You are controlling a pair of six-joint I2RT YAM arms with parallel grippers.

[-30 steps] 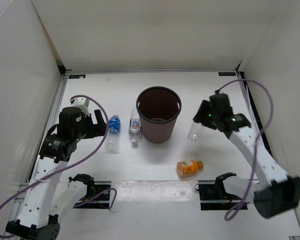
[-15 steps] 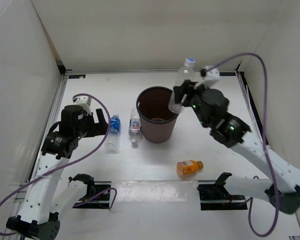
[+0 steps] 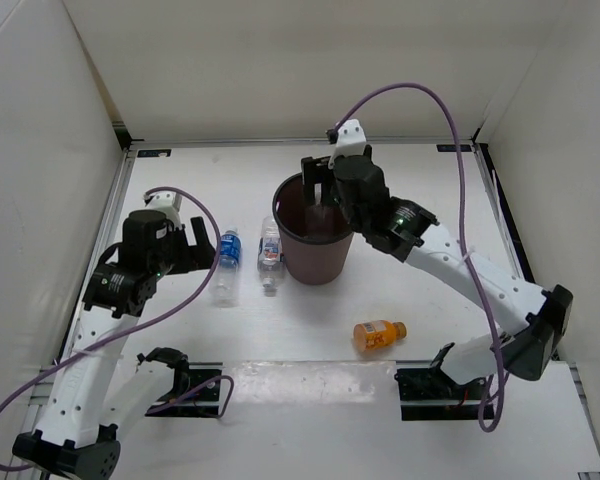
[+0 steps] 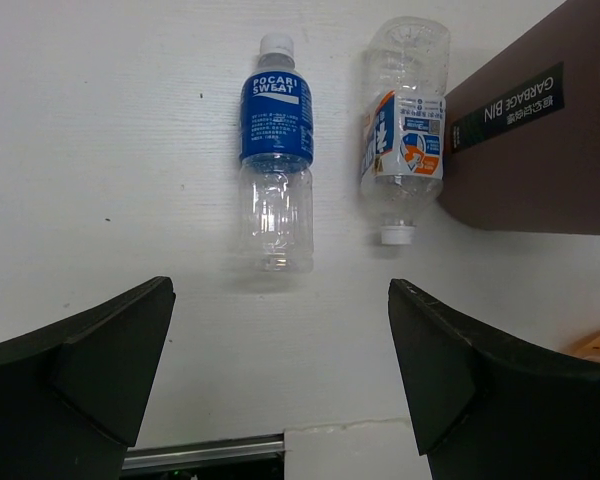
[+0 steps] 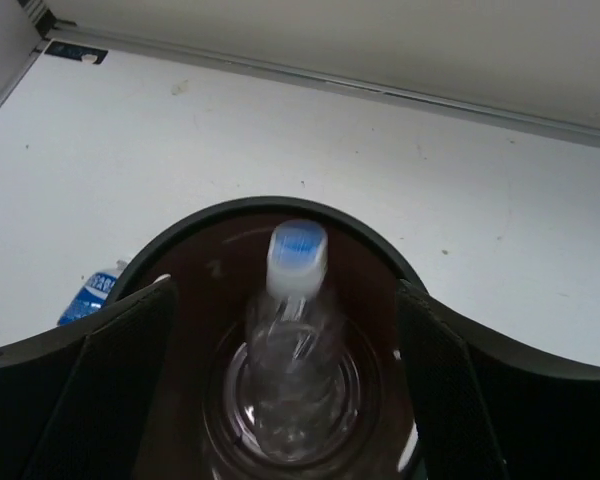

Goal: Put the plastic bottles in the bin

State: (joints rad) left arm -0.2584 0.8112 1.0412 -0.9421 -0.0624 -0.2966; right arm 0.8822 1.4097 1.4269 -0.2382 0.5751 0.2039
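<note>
— Nearest our arm bases, what do we see?

— We see the short orange bottle (image 3: 379,333) lying on its side on the white table (image 3: 200,180). It is in front of the bin (image 3: 315,265) and apart from it, and neither gripper is near it.

— And farther out on our left?

— Our left gripper (image 4: 280,300) hangs over the table with its fingers spread wide and nothing between them. Near it we find two bottles lying side by side. The blue-label bottle (image 4: 276,150) has its cap pointing away from us. The pale-label bottle (image 4: 405,140) has its cap pointing back toward us. That one lies right beside the bin's wall, and we cannot tell whether the two touch.

— What about the bin itself?

— It stands upright around mid-table, dark brown, with its mouth open to the top.

— And our right arm?

— Our right gripper (image 5: 285,290) hovers over the bin's mouth with its fingers wide apart and nothing in its grasp. Below it, the plain clear bottle (image 5: 295,340) is inside the bin, with its cap up and its base down by the floor. It touches neither finger. We cannot tell whether it rests on the bottom.
</note>
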